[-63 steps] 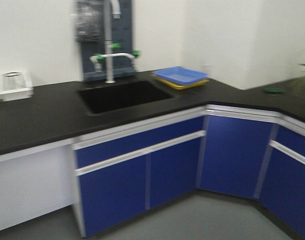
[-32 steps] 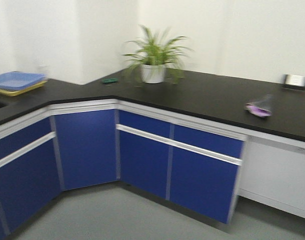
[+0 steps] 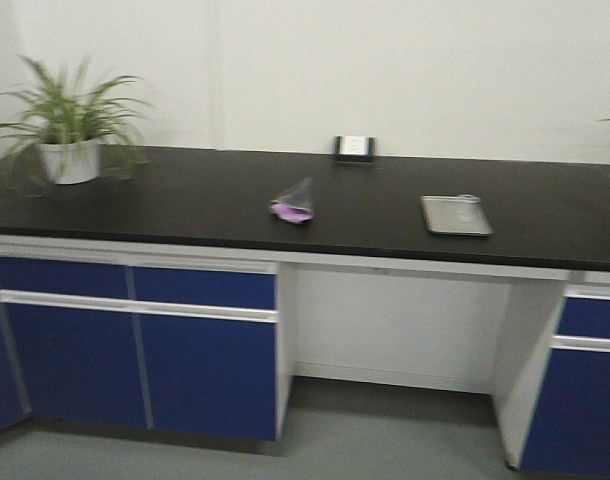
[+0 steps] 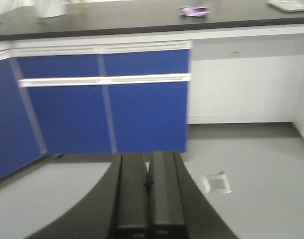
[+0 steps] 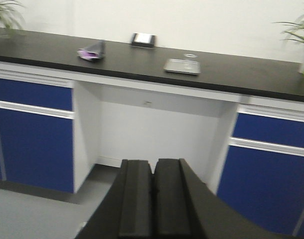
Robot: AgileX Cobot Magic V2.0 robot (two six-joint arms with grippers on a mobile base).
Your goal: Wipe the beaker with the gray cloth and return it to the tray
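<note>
The beaker [image 3: 469,200], blurred and faint, appears to stand in the far right corner of the tray [image 3: 447,222], which lies on the black tabletop [image 3: 185,205]. A gray-and-purple object [image 3: 293,203] lies well apart to the left. The left gripper [image 4: 148,167] and right gripper [image 5: 153,172] point levelly toward the blue cabinets [image 3: 135,350], high above the floor [image 4: 251,159], jaws clenched on nothing.
</note>
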